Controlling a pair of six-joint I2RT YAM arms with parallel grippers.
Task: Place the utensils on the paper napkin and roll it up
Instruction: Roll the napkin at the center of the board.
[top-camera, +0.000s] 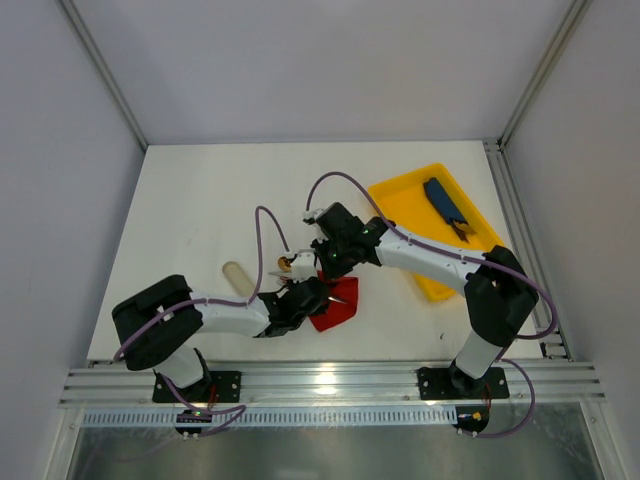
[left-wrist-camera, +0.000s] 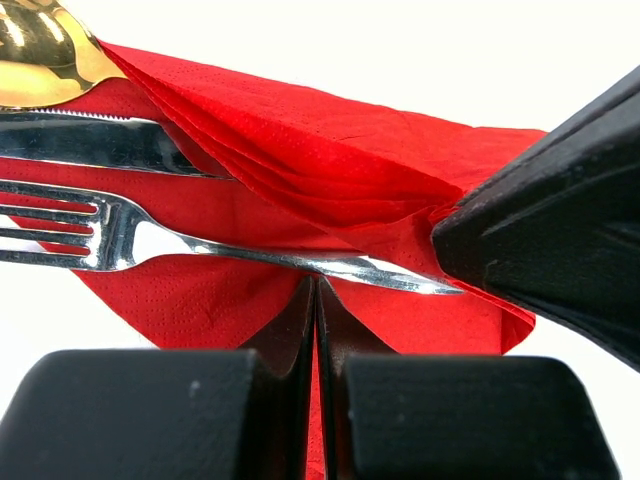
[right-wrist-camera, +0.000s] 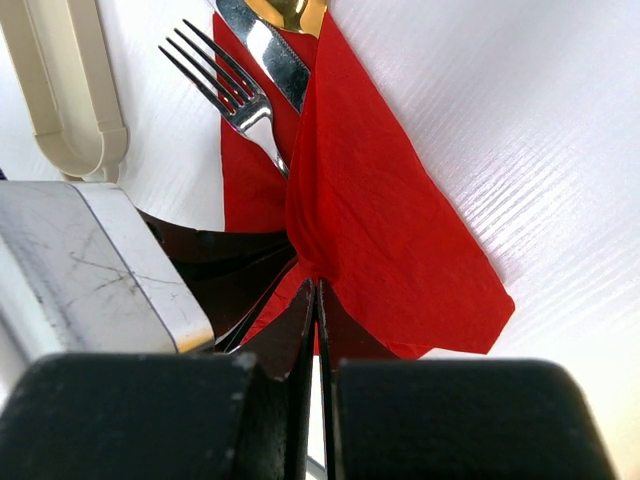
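The first part of the task is judged done: the fork (left-wrist-camera: 200, 245), the knife (left-wrist-camera: 90, 140) and the spoon (left-wrist-camera: 40, 60) are laid side by side on the red paper napkin (left-wrist-camera: 330, 165), with the fork's tines reaching past its edge. The rolling is judged begun but not finished. One side of the napkin is lifted and folded partly over the handles, yet the heads are left uncovered and no tight roll is formed. The napkin is seen creased and loosely draped, on the white table (top-camera: 200, 200) to the left of the yellow tray (top-camera: 410, 215) and nearer the arm bases than that tray. The left gripper (left-wrist-camera: 317, 285) is clenched on the napkin's edge, a red sliver being visible between its fingers. The right gripper (right-wrist-camera: 318, 290) is likewise closed, apparently pinching the raised fold.
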